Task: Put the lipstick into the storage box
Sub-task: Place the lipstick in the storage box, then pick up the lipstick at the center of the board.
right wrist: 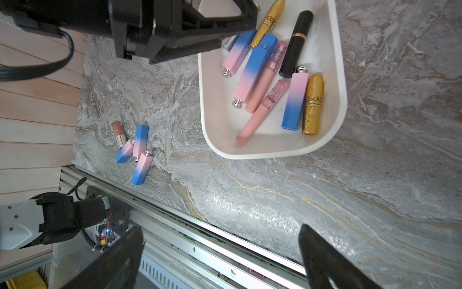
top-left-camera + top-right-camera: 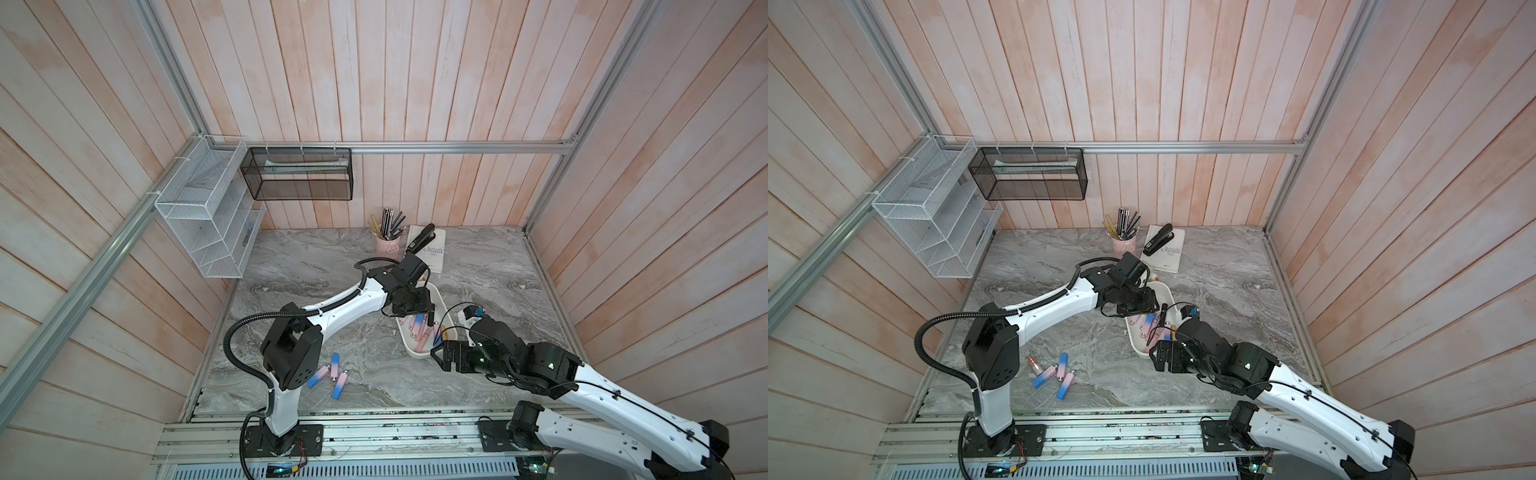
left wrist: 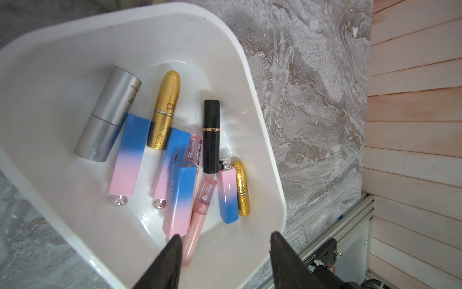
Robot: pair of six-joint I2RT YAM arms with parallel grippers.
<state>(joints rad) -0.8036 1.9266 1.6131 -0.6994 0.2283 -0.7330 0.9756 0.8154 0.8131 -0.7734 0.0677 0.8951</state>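
Lipstick (image 3: 178, 200) inside storage box (image 3: 75, 45) (apparently loose)

Wire rack (image 2: 203, 216): white mesh, hung on left wall, far end.
Mesh basket (image 2: 299, 174): black, on far wall, beside the rack.
Pencil cup (image 2: 388, 244): pink, upright, far centre of tabletop (image 2: 490, 266).
Book (image 2: 436, 261): white, flat, just right of cup.
Stapler (image 2: 420, 237): black, lying on book.

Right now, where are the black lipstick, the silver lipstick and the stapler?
black lipstick (image 3: 211, 147): left wrist view, lower barrel.
silver lipstick (image 3: 110, 113): left wrist view, mid-body.
black stapler (image 2: 420, 238): in a top view, top arm.
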